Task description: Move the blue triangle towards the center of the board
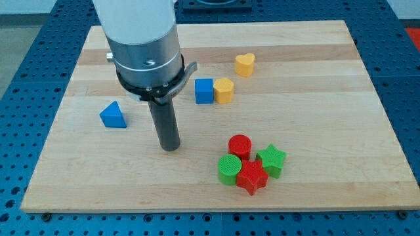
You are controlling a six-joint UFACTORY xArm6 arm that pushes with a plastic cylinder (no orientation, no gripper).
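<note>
The blue triangle (113, 115) lies on the wooden board (315, 78) at the view's left, about mid-height. My tip (170, 148) rests on the board to the right of the triangle and a little lower, well apart from it. The rod rises from the tip into the arm's white and grey body at the view's top left.
A blue cube (204, 90) touches a yellow hexagon block (224, 90) above centre. A yellow heart (245, 64) lies further up and right. A red cylinder (239, 145), green cylinder (230, 169), red star (252, 177) and green star (272, 160) cluster at lower centre-right.
</note>
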